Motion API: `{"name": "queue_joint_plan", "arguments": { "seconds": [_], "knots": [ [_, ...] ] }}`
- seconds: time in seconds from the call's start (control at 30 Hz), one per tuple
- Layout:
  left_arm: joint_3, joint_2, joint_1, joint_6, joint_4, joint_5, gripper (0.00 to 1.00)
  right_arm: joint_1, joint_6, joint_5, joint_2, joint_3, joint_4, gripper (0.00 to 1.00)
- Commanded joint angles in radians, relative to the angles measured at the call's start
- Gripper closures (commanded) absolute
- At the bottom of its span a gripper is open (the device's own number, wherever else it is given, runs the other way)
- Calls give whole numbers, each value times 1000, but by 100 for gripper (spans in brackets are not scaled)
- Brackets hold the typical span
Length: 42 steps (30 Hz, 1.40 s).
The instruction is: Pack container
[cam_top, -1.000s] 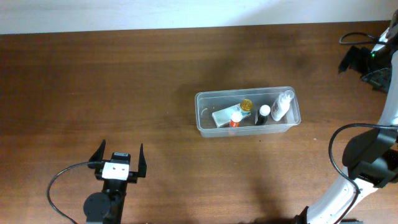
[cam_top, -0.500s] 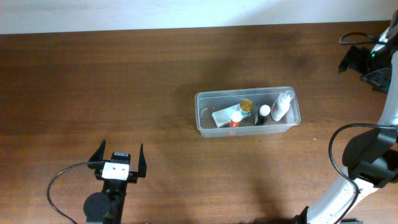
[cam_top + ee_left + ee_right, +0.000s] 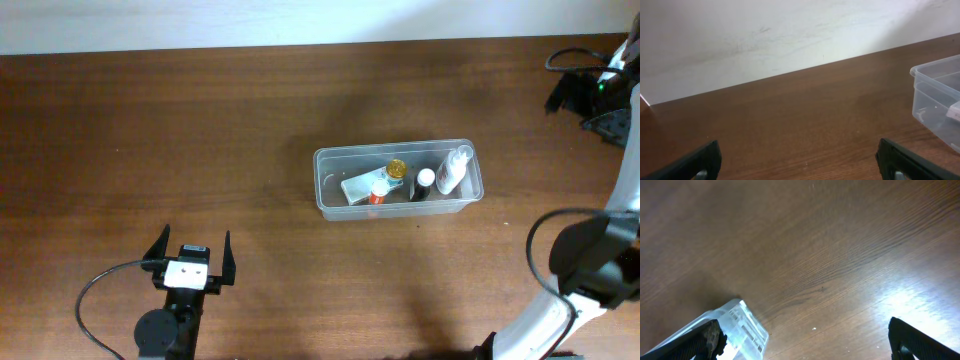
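The container [image 3: 328,205], a clear rectangular tub, stands right of the table's middle. It holds a white spray bottle [image 3: 452,170], a black bottle with a white cap [image 3: 424,183], a gold-capped jar [image 3: 397,169], a white-capped red bottle [image 3: 379,190] and a flat white packet [image 3: 358,187]. My left gripper [image 3: 190,256] is open and empty near the front left, far from the tub; the tub's corner shows at the right edge of the left wrist view [image 3: 940,95]. My right gripper [image 3: 565,93] is open and empty at the far right back. A clear plastic corner [image 3: 742,330] lies by its left finger.
The dark wooden table [image 3: 200,150] ends at a white wall along the back [image 3: 300,20]. A black cable [image 3: 100,300] loops by the left arm's base. The right arm [image 3: 590,260] and its cable arc along the right edge.
The right arm's lower section has shifted slightly at the right edge. The left arm, the tub and its contents have not moved.
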Motion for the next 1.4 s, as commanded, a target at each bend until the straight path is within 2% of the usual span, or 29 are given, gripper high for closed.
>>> {"name": "queue_joint_plan", "arguments": {
  "seconds": [0.0, 0.13, 0.4, 0.7, 0.87, 0.97, 1.13, 1.37],
  "knots": [
    [-2, -10, 6, 16, -8, -4, 1, 62, 1, 108, -180, -12, 0, 2],
    [-2, -10, 6, 16, -8, -4, 1, 124, 1, 201, -318, -87, 23, 2],
    [-2, -10, 6, 16, -8, -4, 1, 233, 2, 194, -666, -451, 348, 2],
    [-2, -10, 6, 16, -8, -4, 1, 357, 2, 193, -1141, -1012, 713, 2],
    [-2, -10, 6, 16, -8, -4, 1, 390, 2, 191, -1400, -1299, 852, 2],
    [-2, -10, 6, 16, -8, -4, 1, 389, 2, 182, -1640, -1562, 961, 2],
    [-2, -10, 6, 16, -8, -4, 1, 389, 1, 163, -1845, -1804, 1074, 2],
    [-2, -10, 6, 16, -8, -4, 1, 389, 1, 112, -1984, -2045, 1305, 2]
  ]
}}
